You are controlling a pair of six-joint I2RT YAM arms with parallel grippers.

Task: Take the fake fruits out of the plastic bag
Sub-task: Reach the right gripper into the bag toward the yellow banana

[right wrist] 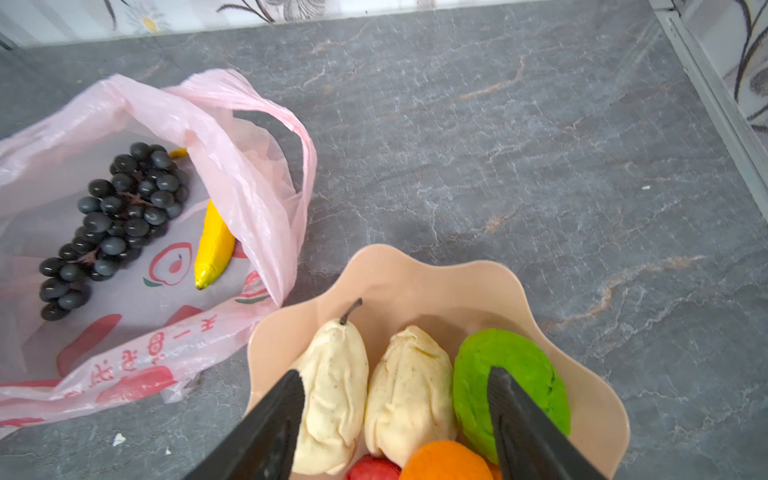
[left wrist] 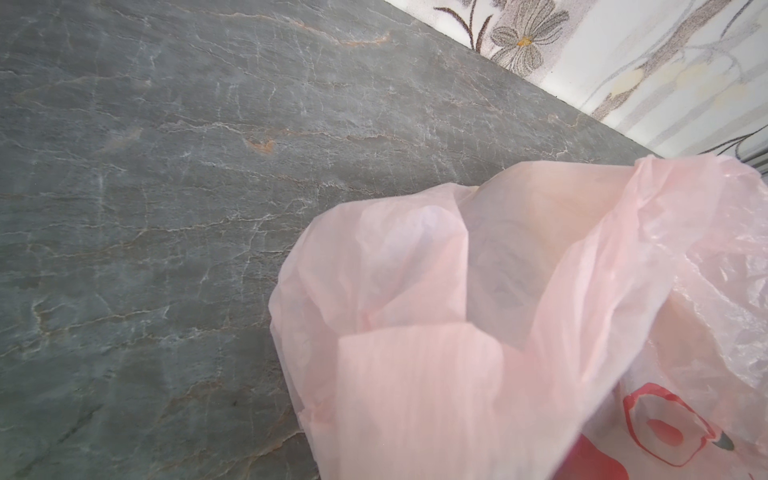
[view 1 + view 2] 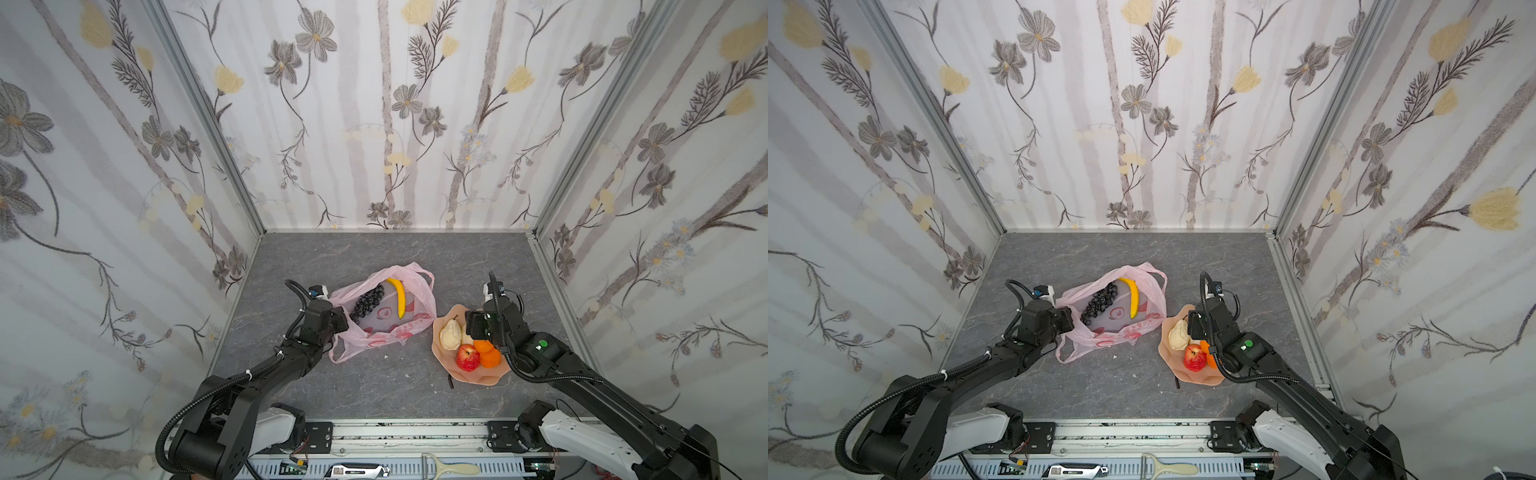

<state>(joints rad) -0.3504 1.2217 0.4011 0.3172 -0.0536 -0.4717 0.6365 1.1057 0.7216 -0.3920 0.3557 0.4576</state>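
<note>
Top views both give me the whole booth: flowered walls on three sides and the grey stone-look table filling the lower middle of the frame. Just left of centre on it lies the pink bag, mouth gaping, with the grapes and the banana inside. Just right of it, rims nearly touching, sits the wavy peach dish, holding two pears, a green fruit, two oranges and an apple.

My left gripper is at the bag's left edge, where the plastic bunches up to it. Its jaws are pressed together on that edge, though the wrist body covers the fingertips from above. The left wrist view gives me only plastic, table and a strip of flowered wall.

My right gripper hangs over the dish with its fingers spread wide, gripping nothing, and the pears show between them. From above, that arm hides the green fruit and most of one pear.

A short black stick lies just off the dish's lower left rim, and a white crumb sits below the bag. Along the bottom edge of the frame, past the rail, I make out a cream peeler and a folding knife. In the right wrist view the frame edge cuts off the apple and an orange.
</note>
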